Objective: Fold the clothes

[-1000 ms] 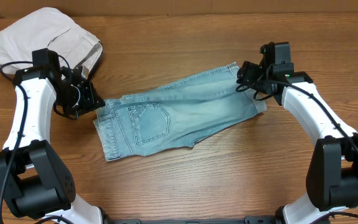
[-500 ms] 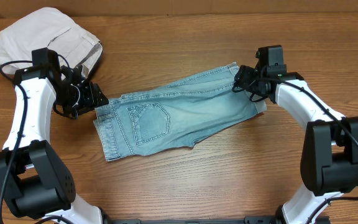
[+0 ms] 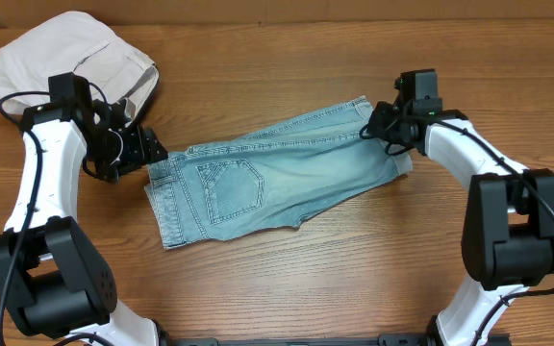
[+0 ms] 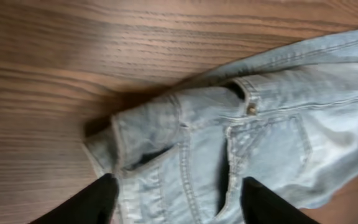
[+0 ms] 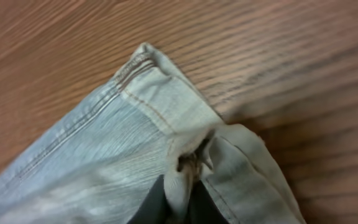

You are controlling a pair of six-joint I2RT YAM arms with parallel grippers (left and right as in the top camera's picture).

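Note:
The light blue jeans (image 3: pixel 277 178) lie folded flat across the middle of the table, waistband to the left, leg hems to the right. My left gripper (image 3: pixel 152 152) stands open at the waistband end. In the left wrist view its gripper (image 4: pixel 178 200) straddles the waistband (image 4: pixel 166 124), the dark fingers (image 4: pixel 95 200) either side of the denim. My right gripper (image 3: pixel 373 123) is at the far right corner of the legs. In the right wrist view that gripper (image 5: pixel 179 198) is shut, pinching a bunched fold of the hem (image 5: pixel 166 102).
A white cloth lies crumpled at the back left, just behind my left arm. Bare wooden table (image 3: pixel 287 288) runs in front of the jeans and to the right of them.
My right gripper has closed on the hem corner of the jeans. My left gripper has opened wider over the waistband.

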